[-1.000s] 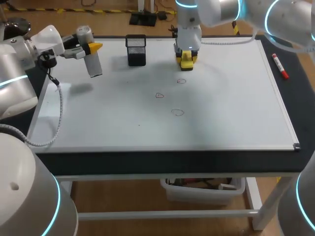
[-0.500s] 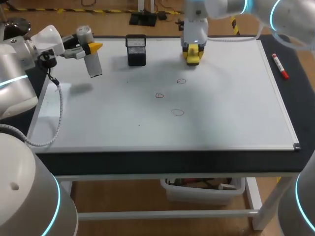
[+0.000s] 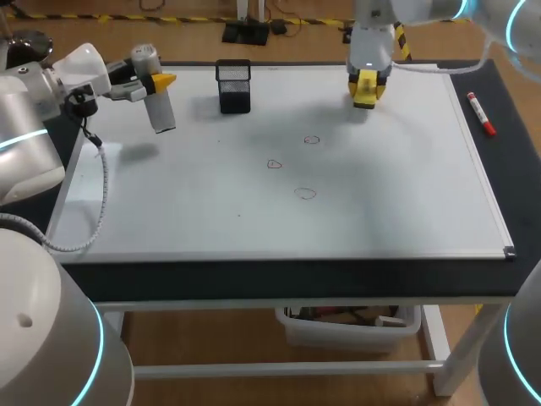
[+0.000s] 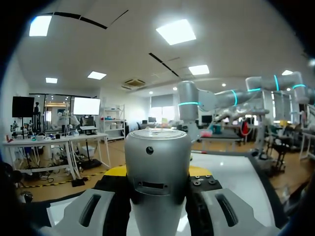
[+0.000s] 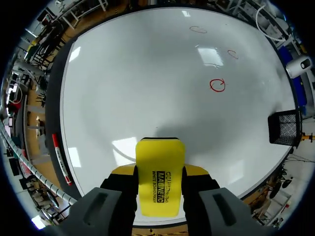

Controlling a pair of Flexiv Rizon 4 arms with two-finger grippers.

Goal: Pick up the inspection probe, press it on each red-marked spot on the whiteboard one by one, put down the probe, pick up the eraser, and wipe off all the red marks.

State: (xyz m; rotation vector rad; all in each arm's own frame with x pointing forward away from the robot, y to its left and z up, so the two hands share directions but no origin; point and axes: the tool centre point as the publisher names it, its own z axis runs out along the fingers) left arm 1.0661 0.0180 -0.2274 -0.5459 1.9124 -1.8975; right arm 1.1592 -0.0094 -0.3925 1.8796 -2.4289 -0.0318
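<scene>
The right gripper (image 3: 365, 91), clamped on the eraser (image 5: 158, 177), has swung rightward; left gripper (image 3: 155, 83) clamps the probe (image 3: 161, 112).

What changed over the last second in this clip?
The right pincer, shut on the yellow eraser, travelled toward my right along the far edge of the whiteboard, away from the three red marks. The left pincer stayed put, holding the probe; the marks, mesh cup and marker are unchanged.

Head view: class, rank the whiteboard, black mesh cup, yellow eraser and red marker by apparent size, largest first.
1. whiteboard
2. black mesh cup
3. yellow eraser and red marker: unsure; the marker is longer but thinner, the eraser partly hidden.
</scene>
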